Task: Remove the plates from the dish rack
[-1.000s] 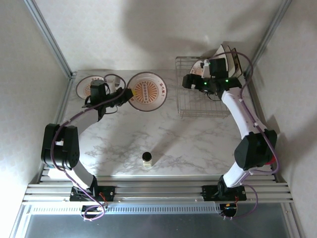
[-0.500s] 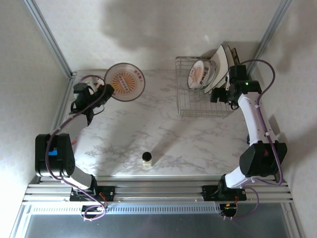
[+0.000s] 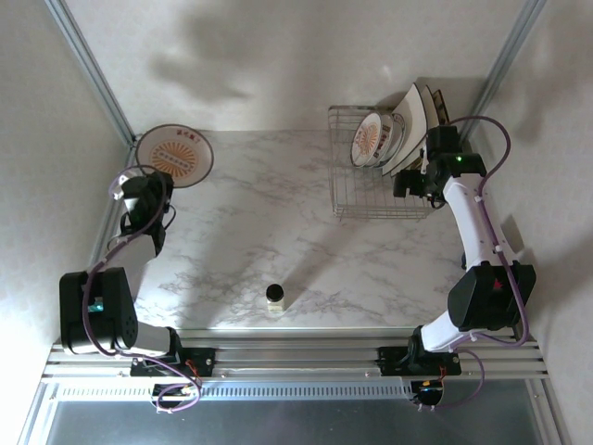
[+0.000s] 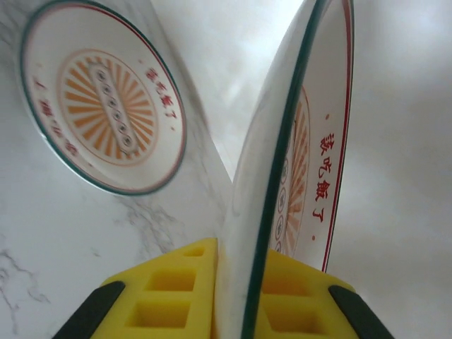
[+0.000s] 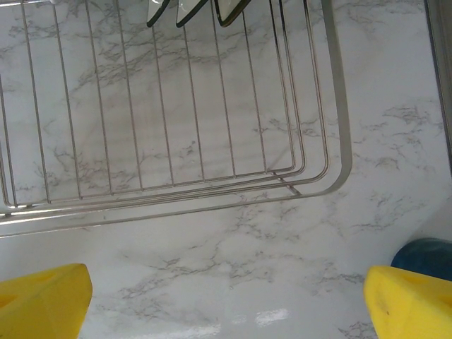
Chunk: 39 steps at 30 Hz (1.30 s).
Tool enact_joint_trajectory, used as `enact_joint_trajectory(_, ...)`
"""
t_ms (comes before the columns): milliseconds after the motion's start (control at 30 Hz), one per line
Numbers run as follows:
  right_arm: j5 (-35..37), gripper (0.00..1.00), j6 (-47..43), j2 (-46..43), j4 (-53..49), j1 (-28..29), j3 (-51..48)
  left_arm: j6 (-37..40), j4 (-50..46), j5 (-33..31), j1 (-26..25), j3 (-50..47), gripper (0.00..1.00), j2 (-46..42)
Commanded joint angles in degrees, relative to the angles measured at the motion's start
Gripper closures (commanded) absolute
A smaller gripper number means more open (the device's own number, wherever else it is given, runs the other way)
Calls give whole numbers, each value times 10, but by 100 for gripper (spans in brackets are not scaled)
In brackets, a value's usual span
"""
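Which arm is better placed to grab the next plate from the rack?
Right: the right gripper is open beside the dish rack with plates in it; the left gripper is shut on a plate.

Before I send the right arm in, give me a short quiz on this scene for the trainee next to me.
1. True or false: the right gripper is shut on a plate.
2. What does the left gripper hold? A) a blue cup B) a round white plate with a teal-green rim C) nothing
3. Short answer: in the top view, in which corner of the white marble table does the silver wire dish rack stand?

Key: 1 false, its jaws are open near the rack's corner. 2 B, clamped by its edge between the yellow fingers. 3 the far right corner.
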Motion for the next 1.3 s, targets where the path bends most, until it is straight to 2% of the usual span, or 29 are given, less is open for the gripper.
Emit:
enact_joint_trajectory(0,-11,1,-6,7,1,-3,-6,-52,73,-77,5,1,100,18)
enact_joint_trajectory(300,-11,1,-3,18,-1,-2,-6,-103,83,-115,15,40,100,106)
enact_joint_trajectory(633,-12,1,-1,18,-3,-2,-12,-122,68,-106,17,149,100,237)
enact_joint_trajectory(867,-19,1,4,24,-1,-2,-12,-119,0,-104,16,234,100,310)
enact_joint_trajectory(1267,-20,1,8,32,5,-2,-16,-88,-95,-114,13,320,100,347)
